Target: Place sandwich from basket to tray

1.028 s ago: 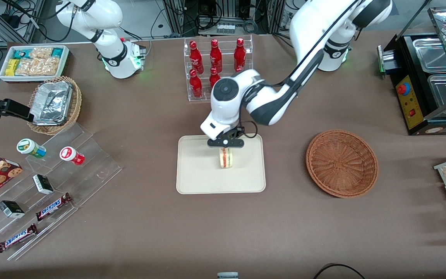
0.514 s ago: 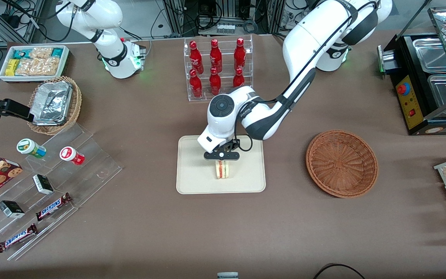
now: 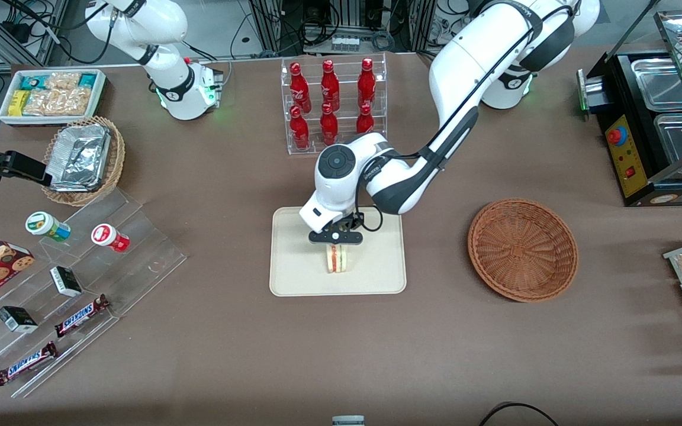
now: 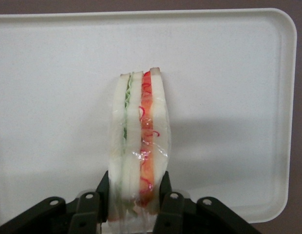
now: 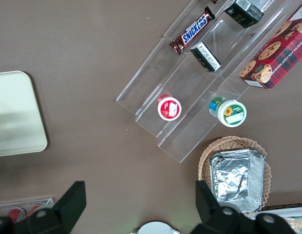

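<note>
**Sandwich lowered over tray**

Since the earlier frame, the gripper has descended, its fingers clamping the sandwich, which extends at 6 o'clock from them, over the tray. Basket lies well apart.

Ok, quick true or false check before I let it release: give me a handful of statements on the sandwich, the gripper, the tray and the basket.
1. The gripper is shut on the sandwich. True.
2. The sandwich lies flat on its bread face. False: it stands on edge, filling layers showing.
3. The sandwich is over the tray. True.
4. The basket holds another sandwich. False: nothing shows in it.
5. The gripper hangs above the basket. False: it is over the tray.
</note>
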You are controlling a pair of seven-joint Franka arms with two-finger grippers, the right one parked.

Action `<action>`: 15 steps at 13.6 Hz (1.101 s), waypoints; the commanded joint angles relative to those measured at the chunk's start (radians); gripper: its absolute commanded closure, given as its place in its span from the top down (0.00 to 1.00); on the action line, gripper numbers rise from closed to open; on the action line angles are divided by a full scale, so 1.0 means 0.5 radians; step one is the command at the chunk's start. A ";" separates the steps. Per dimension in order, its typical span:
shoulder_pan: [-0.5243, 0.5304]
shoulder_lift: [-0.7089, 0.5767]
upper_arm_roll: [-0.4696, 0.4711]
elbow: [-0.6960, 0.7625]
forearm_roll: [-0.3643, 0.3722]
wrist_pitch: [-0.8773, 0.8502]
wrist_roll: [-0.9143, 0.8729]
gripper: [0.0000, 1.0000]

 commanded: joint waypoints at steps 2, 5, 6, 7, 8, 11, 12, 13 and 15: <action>-0.038 0.001 0.015 0.059 0.042 -0.037 -0.077 0.98; -0.010 -0.103 0.012 0.066 0.024 -0.159 -0.111 0.99; 0.005 -0.186 0.015 0.063 0.005 -0.257 -0.114 0.99; 0.069 -0.262 0.012 0.059 -0.013 -0.367 -0.130 0.99; 0.118 -0.345 0.006 0.053 -0.053 -0.456 -0.172 0.99; 0.323 -0.698 -0.003 -0.002 -0.142 -0.919 -0.225 0.99; 0.409 -0.817 -0.015 -0.011 -0.178 -1.024 -0.173 0.99; 0.453 -0.907 -0.006 -0.008 -0.200 -1.137 -0.012 0.99; 0.618 -1.075 -0.003 -0.008 -0.307 -1.340 0.201 0.99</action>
